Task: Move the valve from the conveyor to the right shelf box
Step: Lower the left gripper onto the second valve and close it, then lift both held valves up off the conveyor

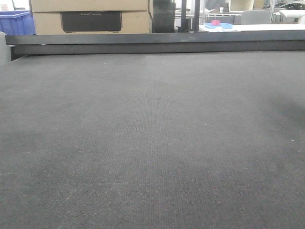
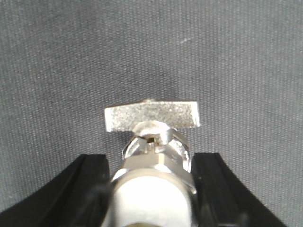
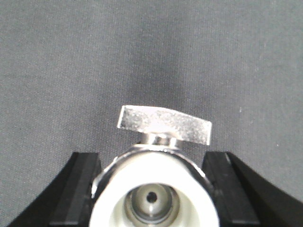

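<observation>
The conveyor (image 1: 152, 143) is a wide dark grey woven belt with a black rail (image 1: 157, 40) along its far edge; the front view shows neither valve nor gripper on it. In the left wrist view a silvery valve (image 2: 151, 118) with a flat T-handle and a hex body sits between black fingers (image 2: 92, 175), and my left gripper (image 2: 151, 161) is shut on it over the belt. In the right wrist view a second valve (image 3: 163, 124) faces the camera with its white-rimmed bore, and my right gripper (image 3: 151, 158) is shut on its round body. The right shelf box is out of view.
Beyond the rail stand stacked cardboard boxes (image 1: 90, 16) and a blue bin (image 1: 16, 21) at the far left. A white table with a pink and blue item (image 1: 217, 24) stands at the back right.
</observation>
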`<state>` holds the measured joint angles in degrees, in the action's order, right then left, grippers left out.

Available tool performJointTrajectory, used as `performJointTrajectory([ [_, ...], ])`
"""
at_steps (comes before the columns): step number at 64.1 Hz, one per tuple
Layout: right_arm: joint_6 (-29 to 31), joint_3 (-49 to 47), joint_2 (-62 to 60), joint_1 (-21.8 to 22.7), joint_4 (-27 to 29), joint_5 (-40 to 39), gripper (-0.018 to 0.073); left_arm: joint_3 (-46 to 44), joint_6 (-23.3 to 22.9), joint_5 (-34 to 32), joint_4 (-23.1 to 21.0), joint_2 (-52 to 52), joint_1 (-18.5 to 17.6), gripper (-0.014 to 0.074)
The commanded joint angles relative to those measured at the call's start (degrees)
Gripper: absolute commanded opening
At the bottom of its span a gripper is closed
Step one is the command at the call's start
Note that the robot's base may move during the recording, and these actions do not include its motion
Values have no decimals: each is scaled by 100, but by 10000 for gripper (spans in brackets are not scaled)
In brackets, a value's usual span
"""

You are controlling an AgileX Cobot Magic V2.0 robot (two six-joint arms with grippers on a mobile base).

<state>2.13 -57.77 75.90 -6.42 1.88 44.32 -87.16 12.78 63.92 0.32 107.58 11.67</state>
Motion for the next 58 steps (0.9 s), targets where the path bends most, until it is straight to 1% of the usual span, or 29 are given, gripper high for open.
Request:
performJointTrajectory([
  [1,35,-29,-104,3,-20,-299,-158,-49,-144,57,-32,-260,-39,-111],
  [7,35,-29,-104,3,-20,-299,-158,25,-144,-86,-32,-617,-180,-111],
  [12,35,-29,-114,3,-20,-297,-158,263,-206,-414,-32,-1118,-352,-111],
  [17,35,-24,-131,3,-20,-237,-158,641,-388,-865,-32,-1608,-527,-111],
  [22,35,32,-201,3,-20,-211,-158,1195,-413,-1418,-32,-2149,-769,-111],
  [31,35,368,-569,3,-20,-581,-158,2185,-425,-2269,-32,-3202,-1126,-111],
  [34,35,562,-729,3,-20,-726,-158,2427,-438,-2451,-32,-3539,-1212,-111],
  [37,35,729,-933,3,-20,-864,-158,2796,-445,-2691,-32,-3934,-1260,-111],
  [41,35,966,-1191,3,-20,-1050,-158,3134,-445,-2973,-185,-4400,-1257,-111],
  [44,35,1105,-1434,3,-20,-1158,-158,3351,-445,-3098,-220,-4749,-1257,-111],
  [51,35,1326,-2005,3,-20,-1264,-158,3779,-445,-3281,-270,-5640,-1257,-111],
  [58,35,1350,-2619,3,-20,-1228,-158,3981,-445,-3366,-270,-6398,-1257,-111],
])
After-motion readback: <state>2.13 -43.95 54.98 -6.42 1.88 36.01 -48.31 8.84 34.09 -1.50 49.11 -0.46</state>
